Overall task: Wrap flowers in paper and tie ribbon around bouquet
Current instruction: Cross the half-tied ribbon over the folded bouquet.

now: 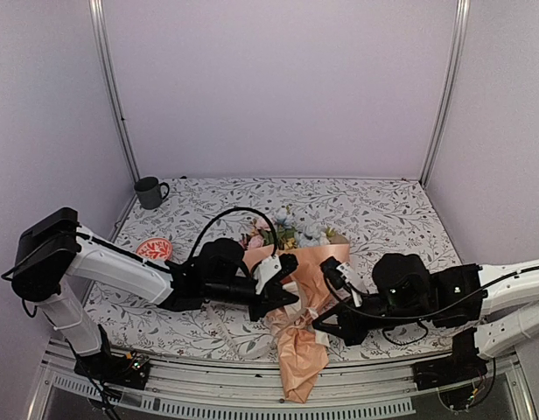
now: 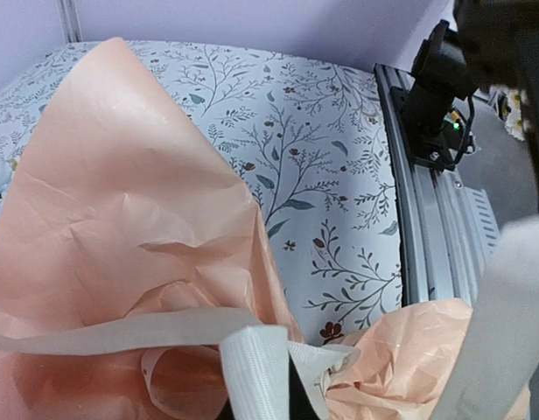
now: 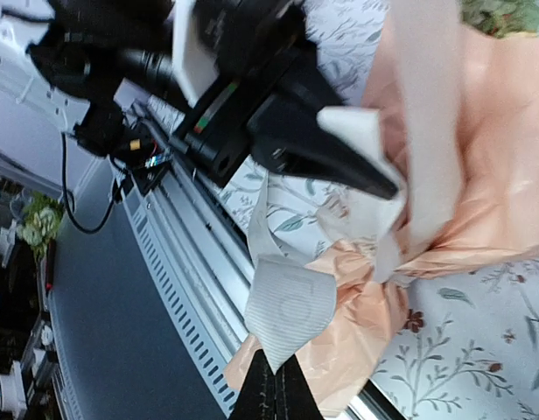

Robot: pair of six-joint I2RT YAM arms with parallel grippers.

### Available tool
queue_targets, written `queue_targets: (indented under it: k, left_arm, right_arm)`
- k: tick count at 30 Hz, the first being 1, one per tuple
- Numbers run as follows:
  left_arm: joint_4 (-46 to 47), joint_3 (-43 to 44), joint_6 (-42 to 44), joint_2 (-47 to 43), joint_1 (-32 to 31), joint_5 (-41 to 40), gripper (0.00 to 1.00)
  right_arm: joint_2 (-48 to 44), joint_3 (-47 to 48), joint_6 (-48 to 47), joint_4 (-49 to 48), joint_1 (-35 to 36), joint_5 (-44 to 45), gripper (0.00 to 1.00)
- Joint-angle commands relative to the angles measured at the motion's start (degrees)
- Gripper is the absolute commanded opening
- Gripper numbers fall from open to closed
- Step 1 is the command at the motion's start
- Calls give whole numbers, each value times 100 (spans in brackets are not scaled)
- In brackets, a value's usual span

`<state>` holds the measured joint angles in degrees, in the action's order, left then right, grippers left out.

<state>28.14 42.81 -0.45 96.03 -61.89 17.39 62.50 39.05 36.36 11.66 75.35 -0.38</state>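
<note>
The bouquet lies mid-table: flowers at the far end, peach paper wrapped round the stems, its crumpled tail hanging over the front edge. My left gripper is at the cone's narrow waist, shut on a fold of cream ribbon; only a dark sliver of that gripper shows in its own view. My right gripper sits just right of the waist. In its wrist view the right gripper is shut on a ribbon loop, with the left gripper beyond it pinching another ribbon piece.
A dark mug stands at the back left. A red-and-white dish lies by the left arm. The metal front rail runs under the paper's tail. The leaf-patterned tablecloth covers the table.
</note>
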Motion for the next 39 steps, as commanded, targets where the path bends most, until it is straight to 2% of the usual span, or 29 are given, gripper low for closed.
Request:
queue_targets:
  k: [1,4,7,9,15,18,20,23,25,27,29,32,35,37,39]
  left_arm:
    - [-74,47,112,-224,53,-45,0]
    - [-98,61,169,-270,47,-35,0]
    - [-113,61,203,-337,50,-53,0]
    - [-132,53,232,-371,53,-116,0]
    - [-220,11,292,-474,52,-210,0]
    - [-246,-17,325,-505,54,-275,0]
    - [-257,-33,339,-528,46,-314,0]
    - [-258,-66,354,-533,45,-418,0]
    - [-284,-79,382,-528,47,-486,0]
    - [-292,-88,401,-539,50,-538,0]
    - [-291,-97,397,-554,56,-608,0]
    - [-289,-97,361,-591,56,-696,0]
    - [-311,-97,371,-635,49,-648,0]
    - [-343,-88,384,-654,39,-624,0]
    - [-352,-112,404,-700,21,-587,0]
  right_arm:
    - [-1228,339,229,1923,-1259,776,0]
    - [-2106,1001,-80,2982,-2744,997,0]
    - [-2174,2249,-760,3667,-3762,1765,0]
    - [-1851,3192,-1139,3984,-4002,2537,0]
    - [-761,5690,-1809,4468,-4036,4855,0]
    - [-661,6460,-2187,4044,-4035,5432,0]
    - [-788,6567,-2574,3606,-4037,5959,0]
    - [-1141,6519,-3250,2582,-4022,6285,0]
    - [-1174,6304,-3961,1729,-3993,6560,0]
    - [-905,6061,-5101,1111,-3993,6856,0]
    - [-489,5931,-6081,989,-4020,6792,0]
    - [135,5864,-6419,1047,-4671,6342,0]
    - [640,6293,-5686,1762,-6007,5405,0]
    - [956,6691,-5118,2089,-6641,4806,0]
    - [1502,7419,-4447,2829,-7264,3755,0]
